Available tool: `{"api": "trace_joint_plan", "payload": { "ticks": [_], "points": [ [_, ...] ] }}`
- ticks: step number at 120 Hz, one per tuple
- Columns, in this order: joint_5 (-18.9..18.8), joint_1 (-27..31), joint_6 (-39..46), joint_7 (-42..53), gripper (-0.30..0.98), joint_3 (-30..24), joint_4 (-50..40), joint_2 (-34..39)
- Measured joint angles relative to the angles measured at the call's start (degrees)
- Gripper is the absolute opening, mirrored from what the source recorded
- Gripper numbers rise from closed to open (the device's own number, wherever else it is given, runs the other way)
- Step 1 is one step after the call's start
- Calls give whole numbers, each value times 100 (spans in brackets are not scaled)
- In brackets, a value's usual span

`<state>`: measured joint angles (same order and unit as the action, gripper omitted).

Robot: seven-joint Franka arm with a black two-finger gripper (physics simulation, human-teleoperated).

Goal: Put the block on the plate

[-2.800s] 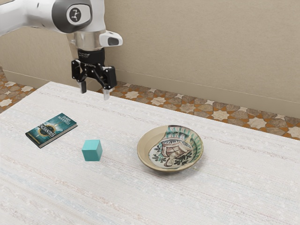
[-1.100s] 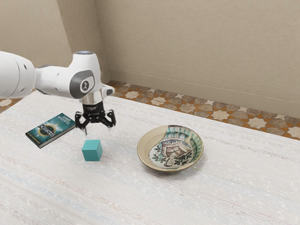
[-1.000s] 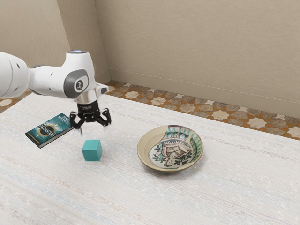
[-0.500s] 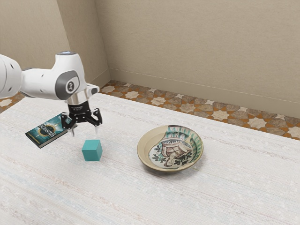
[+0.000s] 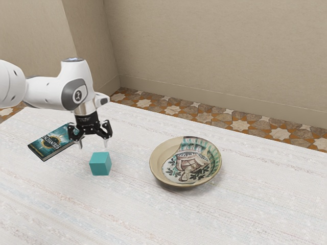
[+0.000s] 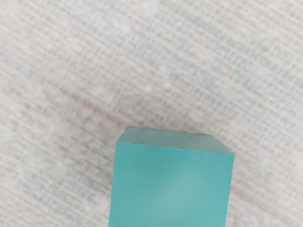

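The room is bounded by a plain beige wall (image 5: 204, 51), edged by a skirting board (image 5: 214, 103) above a floor (image 5: 240, 122) laid with star-patterned tiles in rust, brown and cream. The table (image 5: 230, 214) is topped by a whitish, woven-looking surface, streaked faintly with blue and red. The white arm (image 5: 48, 92) is marked with a pale emblem on a dark oval panel. On the table, a shallow, tan-rimmed ceramic plate (image 5: 162, 153) is painted inside with green bands, a brown motif and dark leaves. "ENCHANTRESS" can be read across the teal cover of a book (image 5: 48, 145), overlapped in the exterior view by the gripper (image 5: 93, 145), whose fingers are held apart. Below them, the teal cube (image 5: 100, 166) is seated on the table, between book and plate.
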<state>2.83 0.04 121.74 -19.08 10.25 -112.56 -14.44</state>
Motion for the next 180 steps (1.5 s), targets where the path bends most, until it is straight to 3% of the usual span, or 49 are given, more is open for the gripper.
{"api": "trace_joint_plan", "payload": {
  "ticks": [180],
  "points": [
    [462, -48, 538, 218, 67, -23, -161, -803]
  ]
}}
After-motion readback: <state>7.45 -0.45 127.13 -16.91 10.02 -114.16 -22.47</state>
